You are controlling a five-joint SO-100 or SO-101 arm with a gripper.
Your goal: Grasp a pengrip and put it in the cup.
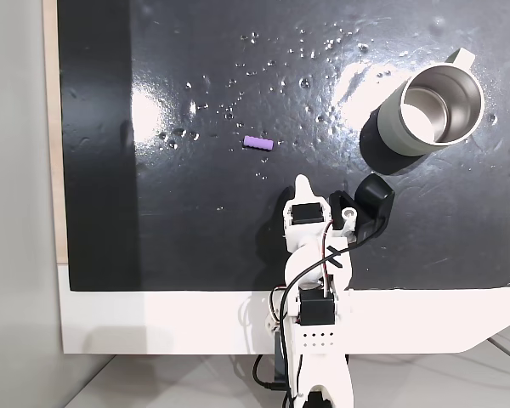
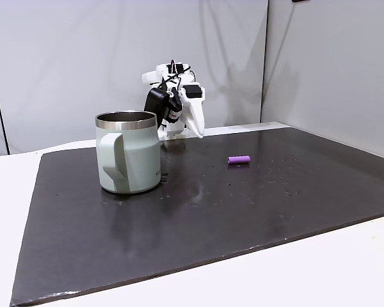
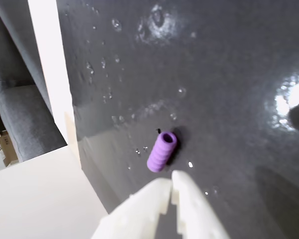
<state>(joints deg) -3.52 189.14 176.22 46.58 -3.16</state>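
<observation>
The pengrip (image 1: 257, 144) lies on its side on the black mat (image 1: 195, 246), loose, roughly in the middle of the mat's width and toward its far half as the top fixed view shows it. In the wrist view it (image 3: 162, 151) sits just ahead of the white fingertips, not touched by them. The cup (image 1: 431, 110) stands upright near the mat's far right corner in that top view, well apart from the pengrip, its steel inside bare and its handle turned to the corner.

The gripper (image 3: 171, 186) hangs above the mat between its near edge and the pengrip, its two white fingers pressed together at the tips and holding nothing. The arm (image 1: 319, 255) is folded back near the mat's near edge, wrist tipped down and forward so the fingers aim at the pengrip; in the side fixed view it (image 2: 176, 102) hunches behind the cup at the far edge.

The step in hand looks like the approach: nothing is grasped yet. The next move would call for parting the fingers, reaching forward and down so they straddle the small ribbed cylinder across its short width, then closing gently; it looks soft and light and could roll or squirt away on the glossy mat
</observation>
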